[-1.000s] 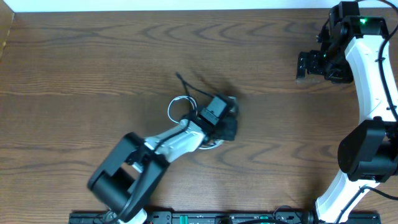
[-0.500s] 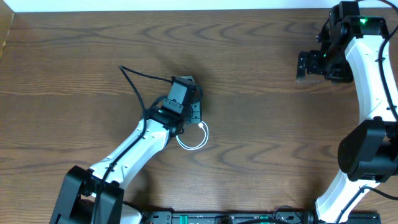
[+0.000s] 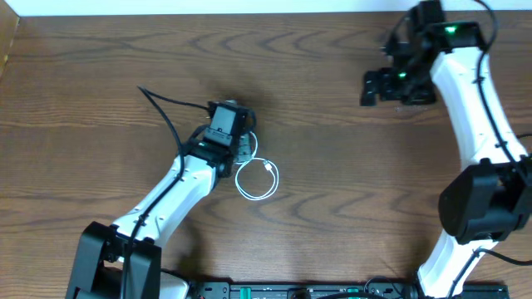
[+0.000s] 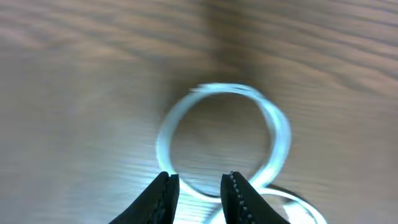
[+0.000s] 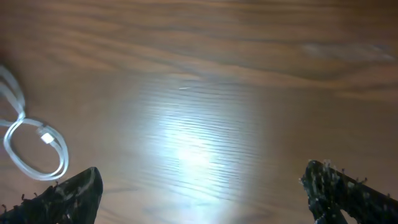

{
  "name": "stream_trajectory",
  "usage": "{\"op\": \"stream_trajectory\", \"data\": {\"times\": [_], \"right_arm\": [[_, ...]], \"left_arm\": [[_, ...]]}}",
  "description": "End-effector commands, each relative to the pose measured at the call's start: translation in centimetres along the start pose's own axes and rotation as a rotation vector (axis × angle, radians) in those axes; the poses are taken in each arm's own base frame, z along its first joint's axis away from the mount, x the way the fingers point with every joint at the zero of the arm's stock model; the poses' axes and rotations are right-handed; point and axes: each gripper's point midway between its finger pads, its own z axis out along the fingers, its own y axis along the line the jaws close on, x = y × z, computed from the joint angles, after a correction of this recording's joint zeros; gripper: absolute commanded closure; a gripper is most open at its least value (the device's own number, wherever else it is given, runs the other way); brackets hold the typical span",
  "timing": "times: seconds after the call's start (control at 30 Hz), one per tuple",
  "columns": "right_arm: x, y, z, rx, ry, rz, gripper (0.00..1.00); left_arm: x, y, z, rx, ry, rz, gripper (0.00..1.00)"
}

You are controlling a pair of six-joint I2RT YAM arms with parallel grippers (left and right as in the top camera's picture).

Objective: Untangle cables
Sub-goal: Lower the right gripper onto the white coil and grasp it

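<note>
Jaws narrow (grip indiscernible), the left gripper point(image 4: 199, 185) sits at the white cable point(image 4: 227, 88) loop near the surface point(image 3: 349, 208) centre, probably to untangle it; the right gripper point(image 3: 376, 86) hangs wide open.

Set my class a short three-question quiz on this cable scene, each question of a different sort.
1. Multiple choice: which cable lies in a loop just ahead of the left pincer?
A. white cable
B. the black one
C. both
2. True or false: the right pincer grips a cable.
3. Fill in: seen from overhead, the black cable runs from the left pincer back along the robot's own ___.

Key: 1 A; 2 false, its jaws stand wide open with nothing between them; 3 arm.
</note>
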Motion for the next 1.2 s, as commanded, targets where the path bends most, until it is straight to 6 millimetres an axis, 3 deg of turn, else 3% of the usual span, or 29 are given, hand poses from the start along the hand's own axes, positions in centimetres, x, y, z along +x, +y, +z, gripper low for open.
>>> {"op": "stream_trajectory", "data": {"times": [0.0, 0.17, 0.33, 0.77, 0.97, 1.17], "right_arm": [[0.1, 3.5, 0.4, -0.041, -0.004, -0.082, 0.01], [0.4, 7.8, 1.7, -0.063, -0.018, -0.159, 0.01], [1.1, 12.3, 2.8, -0.089, -0.034, -0.265, 0.01], [4.7, 20.8, 8.0, -0.197, -0.064, -0.484, 0.01], [4.8, 23.4, 9.6, -0.232, -0.140, -0.557, 0.01], [4.6, 24.6, 10.7, -0.260, -0.200, -0.575, 0.01]], "left_arm": [[-0.8, 4.4, 0.3, -0.134, -0.018, -0.119, 0.71], [-0.3, 8.6, 0.5, -0.193, 0.041, -0.219, 0.71], [0.0, 10.8, 0.6, -0.206, 0.073, -0.289, 0.71], [0.7, 12.0, 0.5, -0.198, 0.115, -0.361, 0.71], [1.0, 12.0, 0.5, -0.201, 0.126, -0.360, 0.71], [0.7, 10.9, 0.1, -0.132, 0.125, -0.368, 0.71]]}}
